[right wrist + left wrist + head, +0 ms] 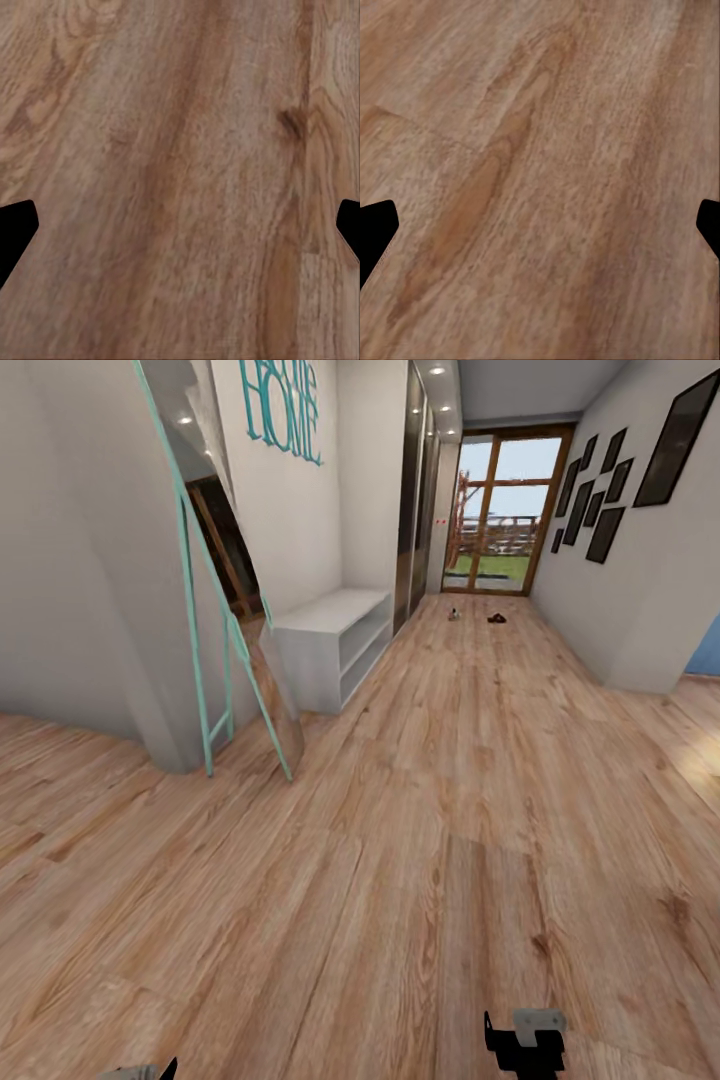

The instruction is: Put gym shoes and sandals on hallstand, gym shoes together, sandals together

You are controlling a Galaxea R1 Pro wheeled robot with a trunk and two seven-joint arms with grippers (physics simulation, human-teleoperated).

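The corridor floor (420, 810) of light wood planks stretches ahead to a glass door. Far down it lie two tiny shapes. One is a pale thing (454, 614) that may be a gym shoe. The other is a dark one (497, 619) that may be a sandal; both are too small to tell. The hallstand is the white two-shelf bench against the left wall. My right gripper (524, 1042) hangs low at the view's bottom edge, and a bit of my left gripper (140, 1072) shows at the bottom left. In the wrist views the left gripper (540, 225) and right gripper (180, 225) are open over bare planks.
A white two-shelf bench (335, 640) stands against the left wall under teal "HOME" lettering (285, 405). A leaning mirror with a teal frame (225, 610) stands on the floor before it. Dark picture frames (600, 500) hang on the right wall. A glass door (500, 510) closes the corridor's far end.
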